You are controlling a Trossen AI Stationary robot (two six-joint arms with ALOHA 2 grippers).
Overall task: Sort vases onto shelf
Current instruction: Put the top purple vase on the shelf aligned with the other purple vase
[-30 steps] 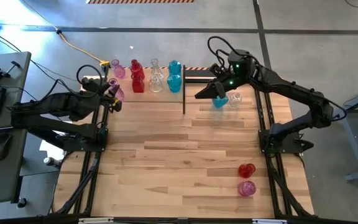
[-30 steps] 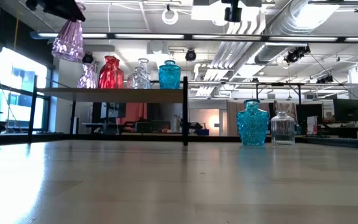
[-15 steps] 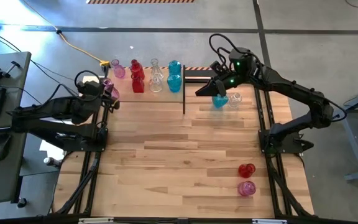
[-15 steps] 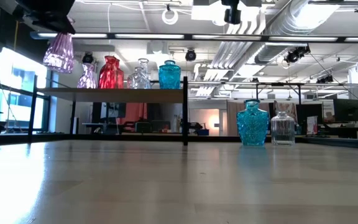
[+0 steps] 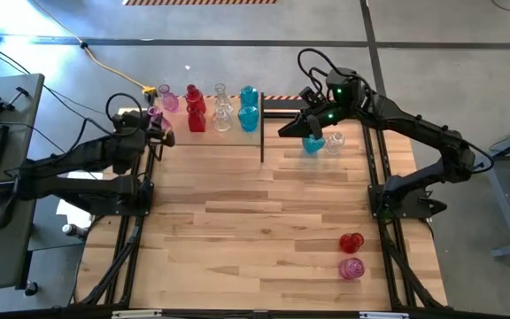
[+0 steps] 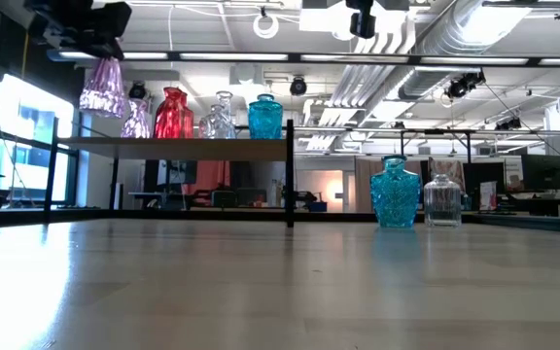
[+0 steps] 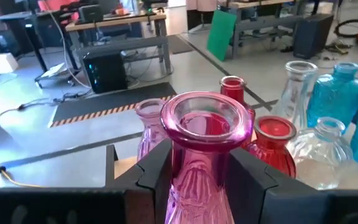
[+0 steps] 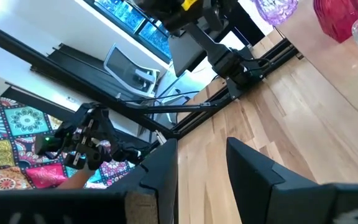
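Observation:
My left gripper (image 5: 159, 127) is shut on a pink vase (image 6: 103, 86), which hangs over the left end of the shelf (image 5: 211, 137), just above shelf height. On the shelf stand a pink vase (image 6: 136, 119), red vases (image 6: 173, 115), clear vases (image 6: 220, 117) and teal vases (image 6: 265, 117). My right gripper (image 5: 287, 133) is open and holds nothing. It hovers high at the shelf's right end, beside a teal vase (image 5: 313, 143) and a clear vase (image 5: 334, 142) that stand on the tabletop. My left gripper pinches the pink vase's neck (image 7: 197, 163), just under the flared rim (image 7: 207, 121), between its two fingers (image 7: 157, 169). The fingers come nearly level from the table's left side. The vase hangs below them mouth up, slightly tilted, clear of shelf and table.
A red vase (image 5: 351, 242) and a pink vase (image 5: 351, 268) stand near the table's right front. The shelf's black end post (image 5: 262, 133) rises between the shelf and the two vases at the far right. The middle of the tabletop (image 5: 255, 213) is bare wood.
My left gripper has carried the pink vase toward the far edge and the shelf's left end and has sunk a little. The vase, tipped more a second ago, now hangs closer to upright.

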